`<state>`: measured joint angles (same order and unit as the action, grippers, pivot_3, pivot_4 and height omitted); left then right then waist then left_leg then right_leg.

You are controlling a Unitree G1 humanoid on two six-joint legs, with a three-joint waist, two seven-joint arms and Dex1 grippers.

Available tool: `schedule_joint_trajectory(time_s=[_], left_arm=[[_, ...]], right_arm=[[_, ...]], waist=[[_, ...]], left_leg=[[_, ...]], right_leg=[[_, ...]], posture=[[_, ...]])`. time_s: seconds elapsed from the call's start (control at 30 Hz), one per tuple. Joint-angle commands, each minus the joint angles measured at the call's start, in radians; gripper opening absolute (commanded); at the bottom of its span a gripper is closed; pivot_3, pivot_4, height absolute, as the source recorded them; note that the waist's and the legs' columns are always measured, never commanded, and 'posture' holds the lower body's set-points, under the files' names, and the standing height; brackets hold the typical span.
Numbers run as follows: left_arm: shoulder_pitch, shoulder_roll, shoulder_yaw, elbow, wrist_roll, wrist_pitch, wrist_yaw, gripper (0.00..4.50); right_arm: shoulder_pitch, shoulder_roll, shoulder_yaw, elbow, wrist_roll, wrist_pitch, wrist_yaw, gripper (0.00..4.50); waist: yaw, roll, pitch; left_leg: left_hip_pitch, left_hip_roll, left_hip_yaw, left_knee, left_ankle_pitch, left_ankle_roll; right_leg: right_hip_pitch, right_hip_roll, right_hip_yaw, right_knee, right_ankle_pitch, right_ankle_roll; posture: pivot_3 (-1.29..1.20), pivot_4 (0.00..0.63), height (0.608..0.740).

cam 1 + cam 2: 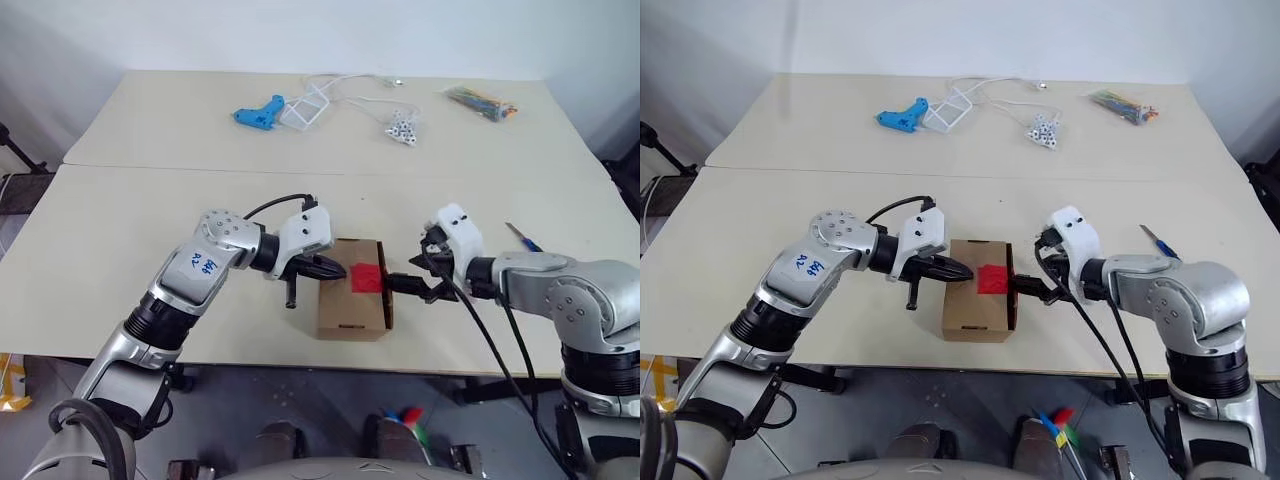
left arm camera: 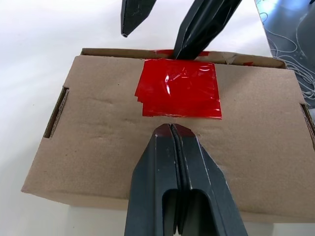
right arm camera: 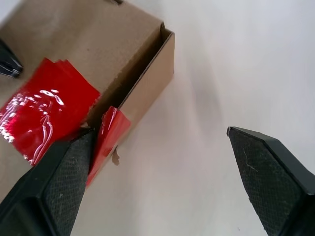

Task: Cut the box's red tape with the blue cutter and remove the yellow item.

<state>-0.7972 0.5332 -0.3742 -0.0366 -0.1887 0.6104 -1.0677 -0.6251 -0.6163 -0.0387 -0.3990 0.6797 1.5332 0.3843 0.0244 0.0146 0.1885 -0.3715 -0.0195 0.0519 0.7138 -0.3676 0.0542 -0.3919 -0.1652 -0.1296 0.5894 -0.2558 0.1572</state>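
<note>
The box [image 1: 352,300] sat near the tabletop's [image 1: 150,220] front edge, the red tape [image 1: 366,277] on its top. The left arm reached in from the left, bent at the elbow, its closed pincer [image 2: 171,129] empty and pressed on the box top beside the tape. The right arm came from the right, its pincer [image 1: 408,286] spread wide at the box's right edge, one finger [image 3: 64,167] against the torn tape flap. The cutter [image 1: 521,236] lay on the tabletop well to the right.

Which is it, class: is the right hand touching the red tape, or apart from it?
Touching. In the right wrist view, one finger of the open right hand presses against the red tape folded over the box edge.
</note>
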Motion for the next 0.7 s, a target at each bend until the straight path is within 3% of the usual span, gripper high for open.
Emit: schedule_joint_trajectory(time_s=[0.03, 0.33, 0.47, 0.7], left_arm=[[0.035, 0.009, -0.049, -0.004, 0.040, 0.024, 0.003, 0.00], [0.063, 0.013, -0.065, -0.033, 0.046, 0.039, 0.024, 0.00], [0.070, 0.012, -0.065, -0.044, 0.043, 0.050, 0.030, 0.00], [0.076, 0.013, -0.056, -0.056, 0.046, 0.063, 0.034, 0.00]], right_arm=[[0.008, -0.054, 0.114, -0.031, -0.043, 0.042, -0.023, 4.44], [0.069, -0.250, 0.277, 0.012, -0.188, -0.184, 0.035, 4.44], [0.083, -0.233, 0.288, -0.008, -0.192, -0.201, 0.049, 4.44], [0.122, -0.169, 0.134, -0.003, -0.147, -0.164, 0.073, 4.44]], waist=[[0.000, 0.000, 0.000], [0.001, -0.001, -0.001], [0.002, -0.002, -0.002], [0.001, -0.005, -0.004]], left_leg=[[0.000, 0.000, 0.000, 0.000, 0.000, 0.000], [-0.002, -0.002, -0.003, -0.001, -0.001, 0.001], [-0.001, -0.001, -0.002, -0.001, -0.001, 0.001], [0.000, 0.000, -0.002, 0.000, -0.001, 0.000]], right_leg=[[0.000, 0.000, 0.000, 0.000, 0.000, 0.000], [0.000, 0.000, 0.000, -0.004, 0.000, 0.000], [0.002, 0.000, -0.001, -0.004, 0.000, 0.000], [0.002, 0.000, 0.000, -0.004, 0.000, 0.000]], posture=[[0.00, 0.150, 0.740], [0.00, 0.150, 0.740], [0.00, 0.150, 0.740], [0.00, 0.150, 0.740]])
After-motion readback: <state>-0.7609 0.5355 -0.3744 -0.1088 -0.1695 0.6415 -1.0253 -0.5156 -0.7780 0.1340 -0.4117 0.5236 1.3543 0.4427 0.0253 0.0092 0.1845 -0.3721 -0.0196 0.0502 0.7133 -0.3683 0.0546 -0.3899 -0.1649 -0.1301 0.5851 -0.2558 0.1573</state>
